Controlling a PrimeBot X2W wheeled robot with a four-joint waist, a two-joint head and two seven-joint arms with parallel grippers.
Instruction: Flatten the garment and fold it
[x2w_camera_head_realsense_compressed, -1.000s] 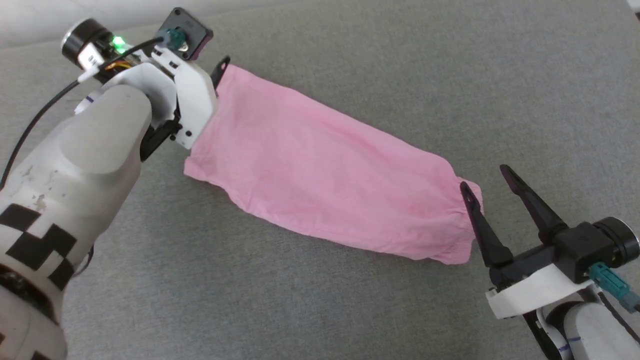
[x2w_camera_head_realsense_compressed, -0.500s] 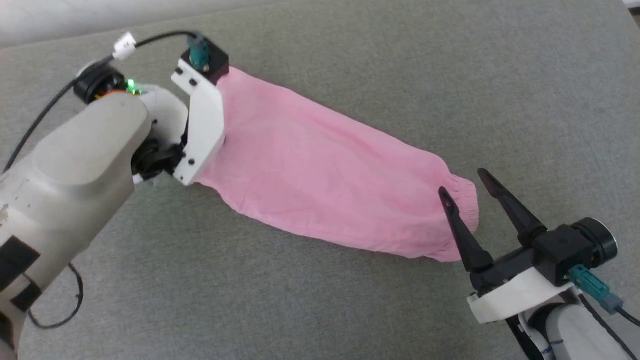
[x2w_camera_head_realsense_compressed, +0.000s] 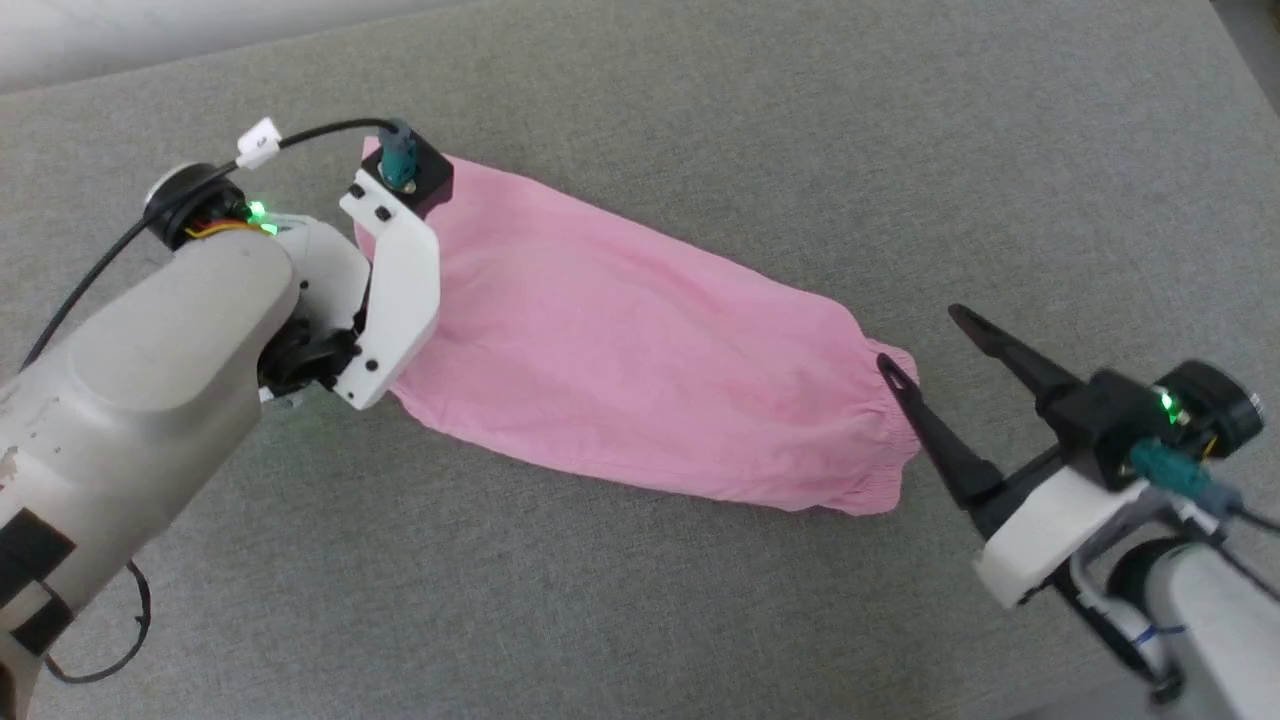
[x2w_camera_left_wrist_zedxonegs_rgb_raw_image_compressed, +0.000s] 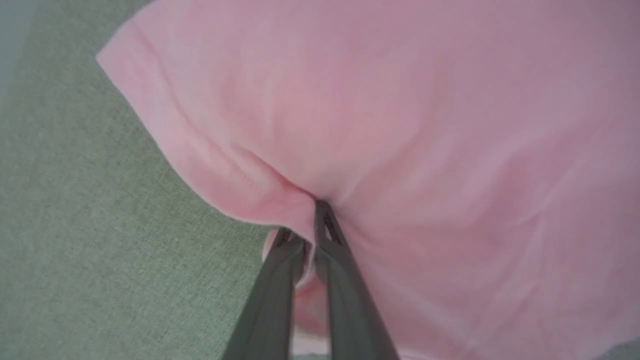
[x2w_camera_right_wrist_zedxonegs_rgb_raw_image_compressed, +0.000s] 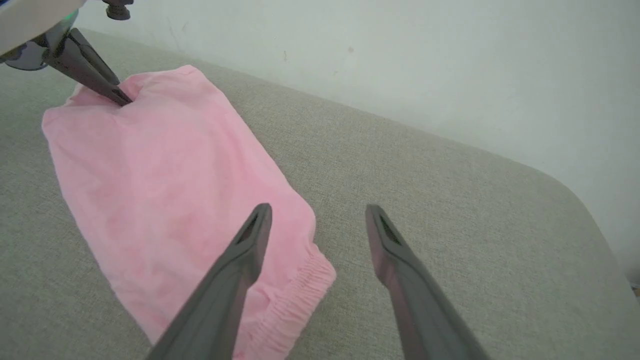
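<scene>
The garment (x2w_camera_head_realsense_compressed: 620, 340), a light-pink tube of cloth, lies spread flat on the grey fabric surface (x2w_camera_head_realsense_compressed: 700, 120). Its gathered cuff (x2w_camera_head_realsense_compressed: 885, 440) is at the right end. In the left wrist view, my left gripper (x2w_camera_left_wrist_zedxonegs_rgb_raw_image_compressed: 305, 220) is shut on a pinch of cloth at the hem of the garment (x2w_camera_left_wrist_zedxonegs_rgb_raw_image_compressed: 425, 125). The right wrist view shows that same left gripper (x2w_camera_right_wrist_zedxonegs_rgb_raw_image_compressed: 122, 98) pinching the far edge of the garment (x2w_camera_right_wrist_zedxonegs_rgb_raw_image_compressed: 150, 175). My right gripper (x2w_camera_head_realsense_compressed: 920, 340) is open at the cuff end. One of its fingers is over the cuff (x2w_camera_right_wrist_zedxonegs_rgb_raw_image_compressed: 300, 295) and the other is over bare surface.
A pale wall (x2w_camera_right_wrist_zedxonegs_rgb_raw_image_compressed: 400, 65) rises behind the grey surface, whose rounded edge (x2w_camera_right_wrist_zedxonegs_rgb_raw_image_compressed: 575, 185) runs close on the right. A black cable (x2w_camera_head_realsense_compressed: 90, 270) loops from my left arm. Bare grey fabric surrounds the garment.
My left gripper has turned at the wrist, come down and shut on the garment's hem. My right gripper has shifted a little toward the cuff and stays open.
</scene>
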